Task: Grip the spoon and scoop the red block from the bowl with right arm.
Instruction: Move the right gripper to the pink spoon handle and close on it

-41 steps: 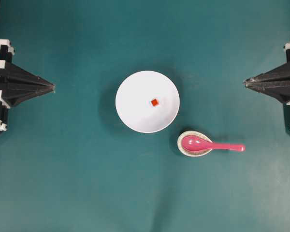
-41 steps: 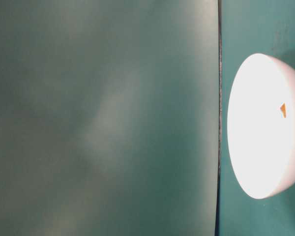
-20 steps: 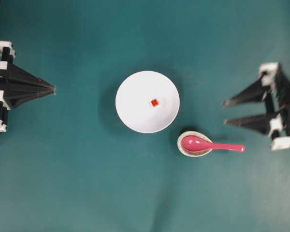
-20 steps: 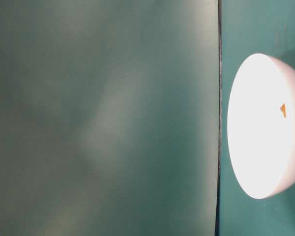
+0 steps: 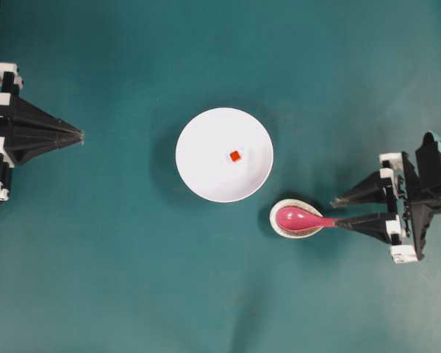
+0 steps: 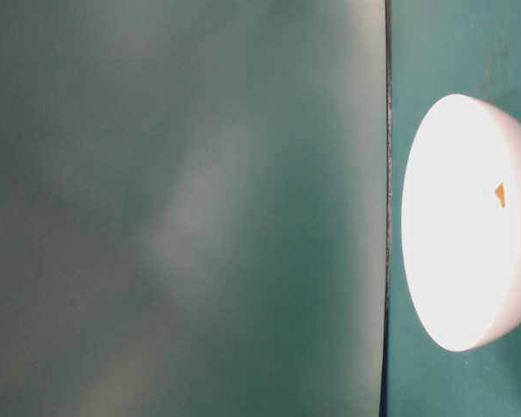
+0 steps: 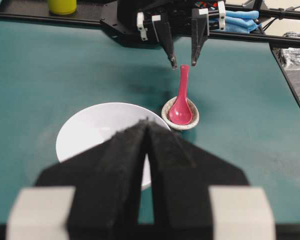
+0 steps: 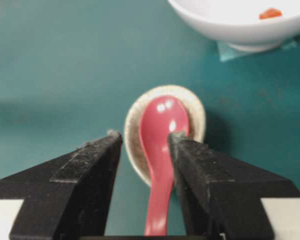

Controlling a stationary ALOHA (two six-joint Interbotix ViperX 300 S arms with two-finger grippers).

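We see right hand (image 5: 334, 210) spread wide, spoon (image 5: 303, 219) handle between fingers, ungripped; left hand (image 5: 81, 135) pinched closed, red block (image 5: 235, 155) in bowl (image 5: 198, 173)

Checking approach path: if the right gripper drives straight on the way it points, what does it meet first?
Likely the glossy pink-red soup spoon: the open right gripper points along its handle toward the small speckled dish. Height above the handle is unclear.

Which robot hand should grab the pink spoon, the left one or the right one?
The right. The right gripper is open with the handle of the spoon between its fingers. The left gripper is shut and sits far across the table, beyond the bowl.
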